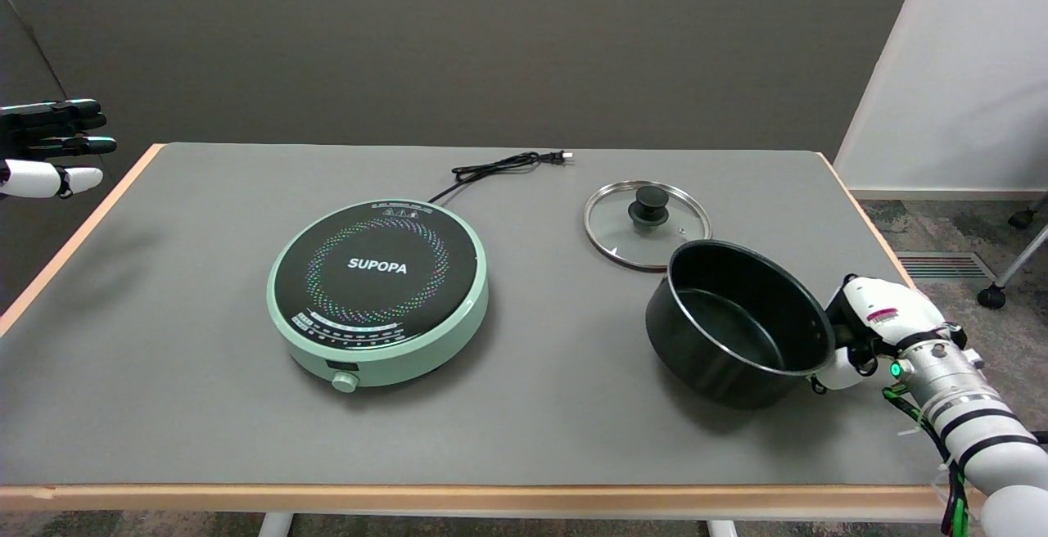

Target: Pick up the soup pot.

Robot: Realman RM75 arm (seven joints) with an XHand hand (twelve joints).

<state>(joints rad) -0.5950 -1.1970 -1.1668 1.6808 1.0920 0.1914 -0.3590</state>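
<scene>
At lower right of the frame the soup pot (pixel 739 322) is gripped at its side by the right hand (pixel 860 332) and appears tilted, so lifting seems begun, not finished.

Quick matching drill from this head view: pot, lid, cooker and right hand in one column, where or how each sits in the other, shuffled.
Things:
1. soup pot
2. glass lid
3. induction cooker
4. right hand

Places or states:
A. flat on the table behind the pot, knob up
B. at the pot's right side, on its rim
C. left of centre, mint green, cord trailing back
D. open and empty, tipped to the right

Pairs: 1-D, 2-A, 3-C, 4-B
</scene>
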